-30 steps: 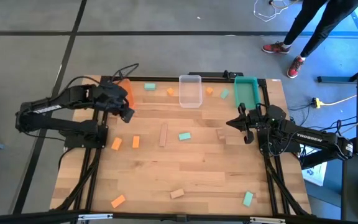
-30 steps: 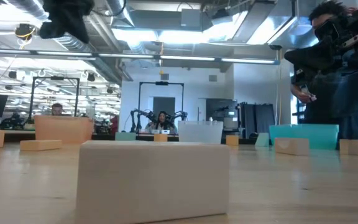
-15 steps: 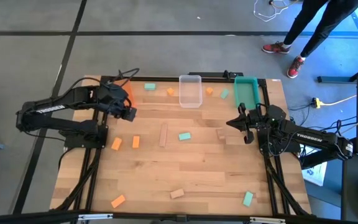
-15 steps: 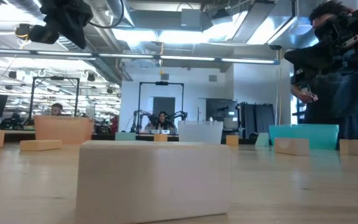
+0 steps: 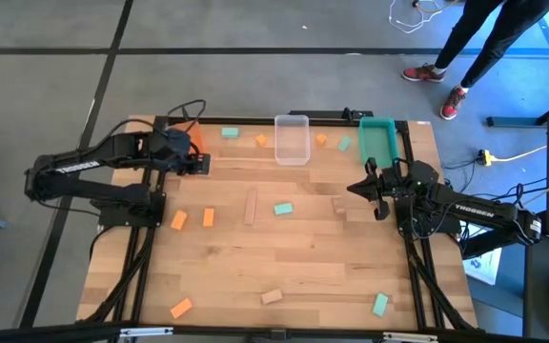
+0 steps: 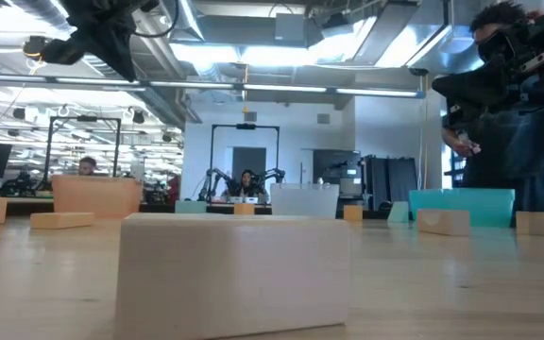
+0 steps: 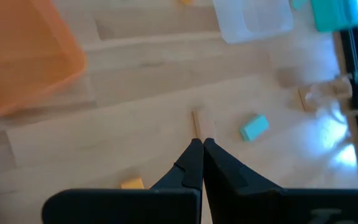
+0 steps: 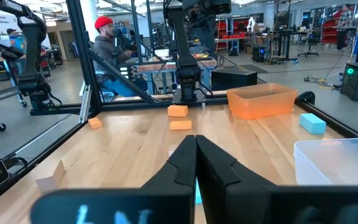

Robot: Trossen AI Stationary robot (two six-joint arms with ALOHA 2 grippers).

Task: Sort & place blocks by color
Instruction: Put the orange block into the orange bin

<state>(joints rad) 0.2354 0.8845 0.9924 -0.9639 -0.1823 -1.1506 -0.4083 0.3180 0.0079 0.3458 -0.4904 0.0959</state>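
Observation:
Small orange, teal and plain wood blocks lie flat and scattered on the table: an orange block (image 5: 209,217), a teal block (image 5: 283,208), a long wood block (image 5: 251,206) and several others. My left gripper (image 5: 204,163) is shut on nothing. It hovers beside the orange bin (image 5: 194,139) and points toward the table's right. In the left wrist view its shut fingers (image 7: 197,144) point over the long wood block (image 7: 196,121) and the teal block (image 7: 254,127). My right gripper (image 5: 354,189) waits shut and empty near the teal bin (image 5: 377,141); its tips (image 8: 194,140) are closed.
A clear bin (image 5: 292,139) stands at the far edge between the orange and teal bins. A wood block (image 6: 234,274) fills the low view's foreground. A person's legs (image 5: 465,48) show beyond the far right corner. Bare wood lies mid-table toward the near edge.
My left gripper has swung beside the orange bin, from pointing toward the near right to pointing toward the table's right, shifting slightly rightward while staying above the table. No block has moved.

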